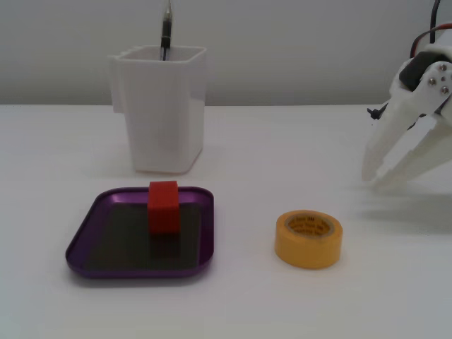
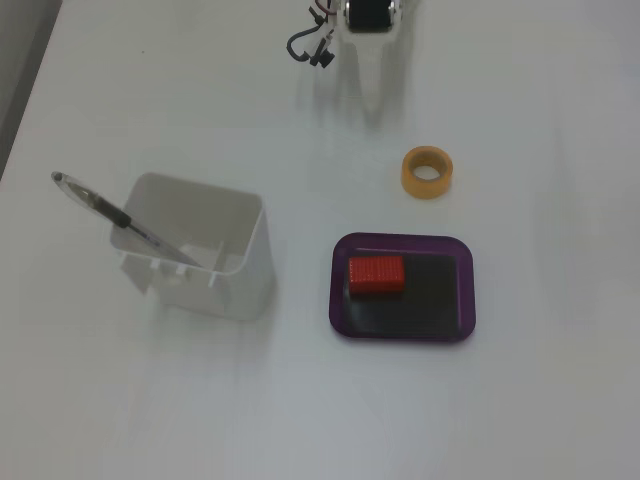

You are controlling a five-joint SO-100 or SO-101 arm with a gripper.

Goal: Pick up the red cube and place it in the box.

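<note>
Red cube (image 1: pixel 163 206) sits inside the purple box (image 1: pixel 83 244), left of its centre in the overhead frame, so placing looks done. Gripper (image 1: pixel 376 178), at the right edge, is spread and empty; next it likely just retreats.

low front view, overhead view, same table (image 1: pixel 233 311)

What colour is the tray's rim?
Metallic purple rim around a dark bottom, clearest in the top-down fixed view.
</note>
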